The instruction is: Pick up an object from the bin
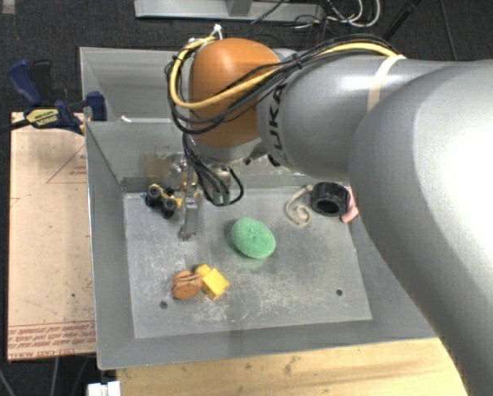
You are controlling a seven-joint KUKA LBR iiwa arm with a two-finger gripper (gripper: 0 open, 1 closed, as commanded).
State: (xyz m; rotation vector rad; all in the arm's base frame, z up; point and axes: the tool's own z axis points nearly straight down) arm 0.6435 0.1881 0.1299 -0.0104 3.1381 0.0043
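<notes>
While the arm (411,139) reaches in from the right with its orange wrist cover (230,81) over the rear left of the bin (312,291), the gripper (186,233) points steeply down at bare floor. Its fingers are drawn narrow, with nothing seen between them. No thing lies directly beneath the tips. The nearest candidate is a small black-and-yellow object (160,196), just beside the fingers on their left and slightly rearward, close to the back wall. A green oval lump (253,238) lies near on the right, its long axis running roughly across the view. A brown piece (185,285) touching a yellow block (213,282) sits toward the front. A black ring (329,197) lies well apart at the right.
</notes>
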